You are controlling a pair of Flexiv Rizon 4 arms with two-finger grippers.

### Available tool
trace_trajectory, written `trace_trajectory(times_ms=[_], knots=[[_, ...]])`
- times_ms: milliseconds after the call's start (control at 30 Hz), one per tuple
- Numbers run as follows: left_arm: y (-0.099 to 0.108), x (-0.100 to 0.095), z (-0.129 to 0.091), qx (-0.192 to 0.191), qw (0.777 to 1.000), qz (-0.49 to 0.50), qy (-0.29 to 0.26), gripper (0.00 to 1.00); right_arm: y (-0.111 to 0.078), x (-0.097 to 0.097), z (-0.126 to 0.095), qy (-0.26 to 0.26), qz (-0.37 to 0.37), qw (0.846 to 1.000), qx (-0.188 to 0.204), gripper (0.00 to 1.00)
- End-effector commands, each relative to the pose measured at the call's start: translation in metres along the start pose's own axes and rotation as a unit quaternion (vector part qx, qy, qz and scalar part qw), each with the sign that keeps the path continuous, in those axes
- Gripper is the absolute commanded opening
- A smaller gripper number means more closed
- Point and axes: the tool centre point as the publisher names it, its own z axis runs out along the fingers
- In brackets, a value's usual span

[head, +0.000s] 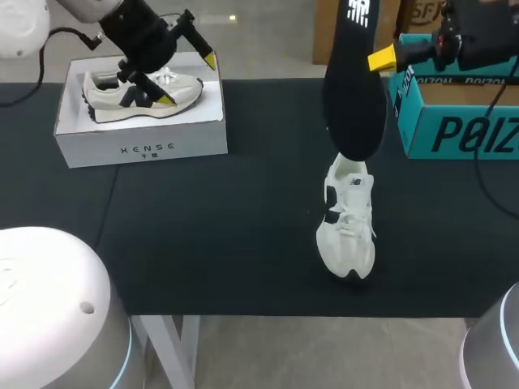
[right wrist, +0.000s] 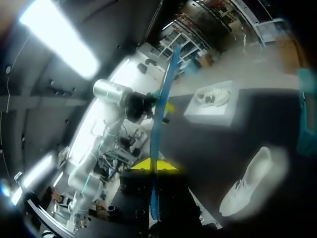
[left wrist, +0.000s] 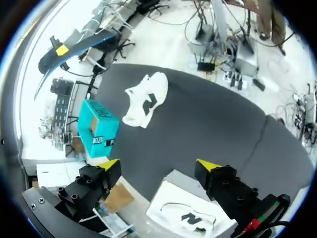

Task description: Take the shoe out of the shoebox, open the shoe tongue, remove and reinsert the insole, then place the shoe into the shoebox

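A white shoe (head: 349, 220) stands on the black table, toe toward the front edge. Right above it hangs the black insole (head: 354, 81), upright, with my right gripper (head: 383, 59) shut on its right edge. In the right wrist view the insole (right wrist: 163, 104) shows edge-on between the yellow tips of that gripper (right wrist: 153, 165), with the shoe (right wrist: 250, 184) below and to one side. My left gripper (head: 188, 80) is open above the white shoebox (head: 142, 139) at the back left, which holds another white shoe (head: 142, 91). From the left wrist, its gripper (left wrist: 159, 164) hangs over the shoebox (left wrist: 190, 218).
A teal cardboard box (head: 454, 109) stands at the back right, just behind my right gripper. From the left wrist the teal box (left wrist: 99, 128) lies to the left of the loose shoe (left wrist: 146, 99). Bare black tabletop (head: 203, 235) spreads between shoebox and shoe.
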Motion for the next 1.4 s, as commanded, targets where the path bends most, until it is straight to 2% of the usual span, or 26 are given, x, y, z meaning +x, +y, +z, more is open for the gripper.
trace_trajectory(times_ms=[33, 67, 133, 167, 200, 333, 400, 533, 767, 900, 1033, 1233, 1400], knots=[[0.006, 0.011, 0.005, 0.014, 0.999, -0.007, -0.051, 1.0, -0.012, 0.0, -0.007, -0.005, 0.004, 1.0, -0.009, 0.0], [0.008, 0.019, 0.006, 0.037, 0.999, 0.002, -0.031, 1.0, -0.012, 0.0, -0.007, -0.005, 0.004, 1.0, -0.009, 0.0], [0.023, 0.033, 0.01, 0.014, 1.0, -0.009, -0.022, 1.0, -0.012, -0.001, -0.007, -0.006, 0.006, 1.0, -0.008, 0.0], [0.029, 0.04, 0.012, 0.019, 0.998, -0.052, -0.002, 1.0, -0.013, 0.0, -0.007, -0.006, 0.006, 1.0, -0.007, 0.0], [0.035, 0.046, 0.013, 0.001, 0.998, -0.067, 0.007, 1.0, -0.013, 0.0, -0.007, -0.006, 0.006, 1.0, -0.007, 0.0], [0.044, 0.059, 0.008, -0.004, 1.0, 0.001, 0.023, 1.0, -0.013, 0.0, -0.004, -0.004, 0.005, 1.0, -0.006, 0.0], [0.046, 0.064, 0.006, 0.007, 0.999, 0.028, 0.033, 1.0, -0.013, 0.0, -0.003, -0.004, 0.006, 1.0, -0.006, 0.0], [0.048, 0.067, 0.004, 0.008, 0.997, 0.072, 0.041, 1.0, -0.012, 0.001, 0.001, -0.003, 0.006, 1.0, -0.006, 0.0], [0.05, 0.07, 0.005, 0.002, 0.995, 0.08, 0.055, 1.0, -0.014, 0.003, 0.006, -0.002, 0.007, 1.0, -0.005, 0.0], [0.05, 0.07, 0.005, 0.002, 0.995, 0.08, 0.055, 1.0, -0.014, 0.006, 0.01, -0.022, 0.005, 1.0, 0.011, 0.0], [0.05, 0.07, 0.005, 0.002, 0.995, 0.08, 0.055, 1.0, -0.014, 0.006, 0.012, -0.042, 0.002, 0.999, -0.001, 0.0], [0.05, 0.07, 0.005, 0.002, 0.995, 0.08, 0.055, 1.0, -0.006, -0.014, 0.007, -0.068, -0.005, 0.998, -0.014, 0.0], [0.05, 0.07, 0.005, 0.002, 0.995, 0.08, 0.055, 1.0, 0.005, -0.043, 0.001, -0.091, -0.022, 0.996, -0.006, 0.0]])
